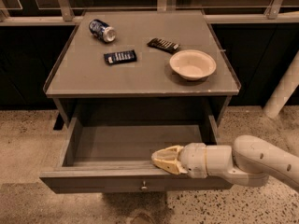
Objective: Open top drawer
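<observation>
The top drawer (131,143) of the grey cabinet stands pulled far out, its plain grey inside bare. Its front panel (98,183) has a small round metal knob (144,187) at centre. My gripper (159,159), cream-coloured on a white arm (243,162) that comes in from the right, lies over the top edge of the drawer front, right of centre, fingertips pointing left. No other drawers show.
On the cabinet top (84,78) lie a blue can (102,30) on its side, a dark packet (120,57), a dark bar (163,44) and a cream bowl (192,64). A white post (282,90) stands at right. Speckled floor surrounds the cabinet.
</observation>
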Robot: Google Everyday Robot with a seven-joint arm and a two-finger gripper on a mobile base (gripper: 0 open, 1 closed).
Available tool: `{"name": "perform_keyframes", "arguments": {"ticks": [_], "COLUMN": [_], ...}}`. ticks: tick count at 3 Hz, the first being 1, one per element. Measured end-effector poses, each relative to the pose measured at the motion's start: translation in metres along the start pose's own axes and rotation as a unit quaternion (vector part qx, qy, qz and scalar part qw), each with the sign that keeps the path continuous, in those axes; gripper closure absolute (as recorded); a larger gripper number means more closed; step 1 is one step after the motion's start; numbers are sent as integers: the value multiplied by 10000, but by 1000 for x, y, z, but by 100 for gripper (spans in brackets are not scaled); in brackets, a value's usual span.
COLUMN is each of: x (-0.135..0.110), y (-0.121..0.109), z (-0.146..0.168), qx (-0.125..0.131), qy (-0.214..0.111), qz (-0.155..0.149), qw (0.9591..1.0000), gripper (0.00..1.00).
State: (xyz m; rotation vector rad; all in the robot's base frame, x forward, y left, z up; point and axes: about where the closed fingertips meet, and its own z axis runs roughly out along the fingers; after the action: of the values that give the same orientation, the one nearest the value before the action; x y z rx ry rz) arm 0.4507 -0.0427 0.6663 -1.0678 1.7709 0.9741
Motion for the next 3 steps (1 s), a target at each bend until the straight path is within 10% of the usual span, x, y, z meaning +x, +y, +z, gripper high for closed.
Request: {"name": "perform_keyframes", "arguments": {"ticks": [1,3], "x": [-1,-78], "y": [0,0], "z": [1,-23], "qx": [-10,214], "qy": [-18,478], "qz": [-16,-1043], "qw": [10000,9932], "gripper": [35,0]}}
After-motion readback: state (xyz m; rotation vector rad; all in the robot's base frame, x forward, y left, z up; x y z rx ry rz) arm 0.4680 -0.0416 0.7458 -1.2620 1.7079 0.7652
